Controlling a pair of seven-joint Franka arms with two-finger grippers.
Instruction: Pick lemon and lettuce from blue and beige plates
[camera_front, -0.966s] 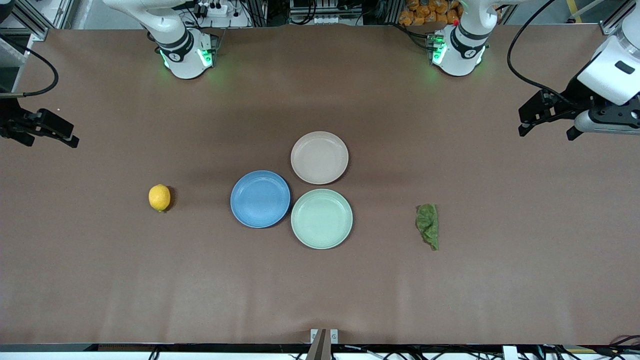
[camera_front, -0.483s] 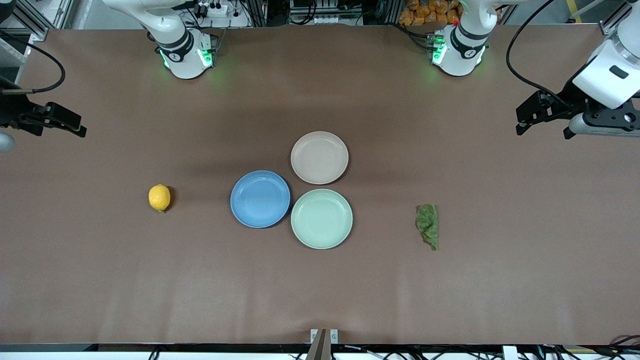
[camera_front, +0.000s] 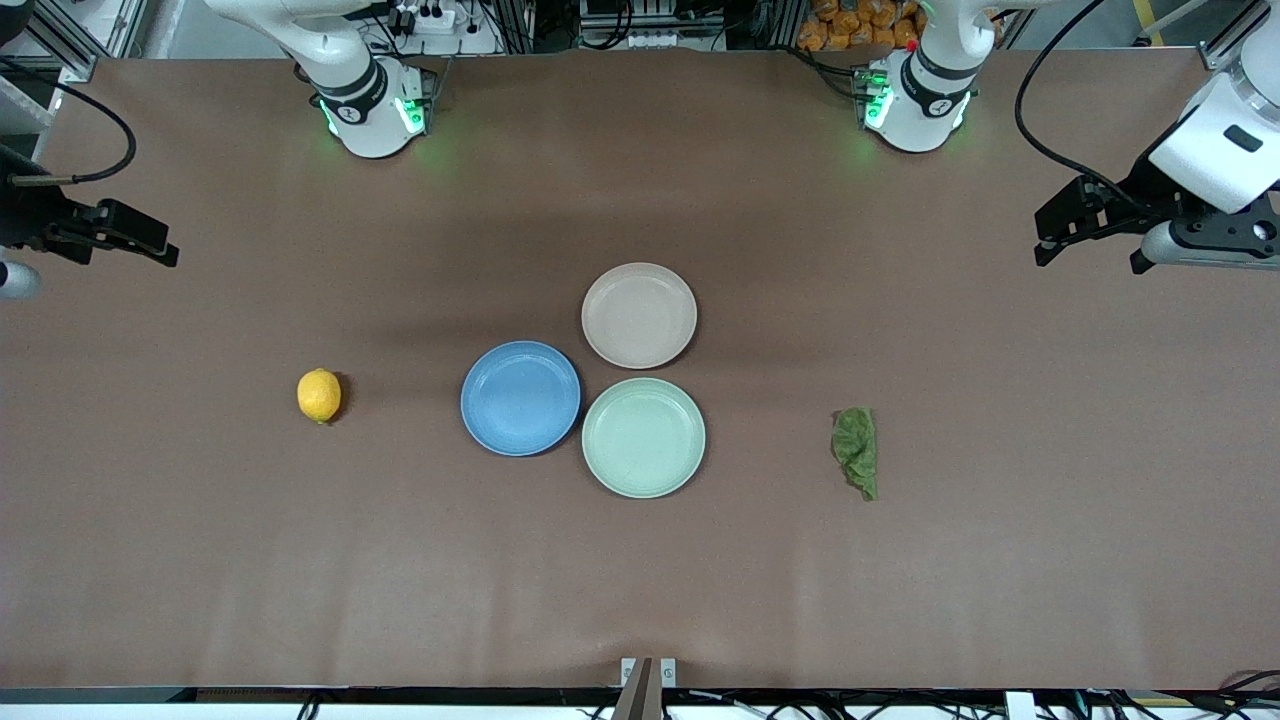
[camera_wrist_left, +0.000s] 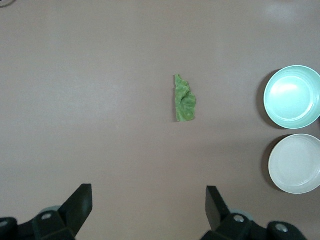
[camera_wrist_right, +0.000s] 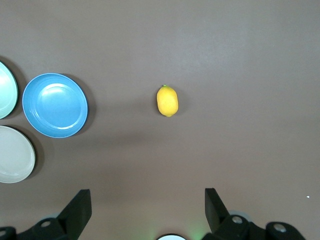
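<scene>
The lemon (camera_front: 319, 395) lies on the bare table toward the right arm's end, apart from the plates. The lettuce (camera_front: 857, 452) lies on the bare table toward the left arm's end. The blue plate (camera_front: 520, 398) and the beige plate (camera_front: 639, 315) sit empty mid-table. My right gripper (camera_front: 125, 255) is open and empty, up over the table's edge at its own end; its wrist view shows the lemon (camera_wrist_right: 167, 100) and the blue plate (camera_wrist_right: 55, 105). My left gripper (camera_front: 1092, 258) is open and empty, up over its end; its wrist view shows the lettuce (camera_wrist_left: 184, 98) and the beige plate (camera_wrist_left: 296, 163).
A pale mint-green plate (camera_front: 643, 437) sits empty, close to the blue and beige plates and nearer to the front camera than the beige one. It also shows in the left wrist view (camera_wrist_left: 292, 97). The brown table covering (camera_front: 640, 580) is bare around the plates.
My right gripper has drifted a little toward the table's middle and toward the bases. The left gripper has barely shifted. The lemon, lettuce and plates have not moved.
</scene>
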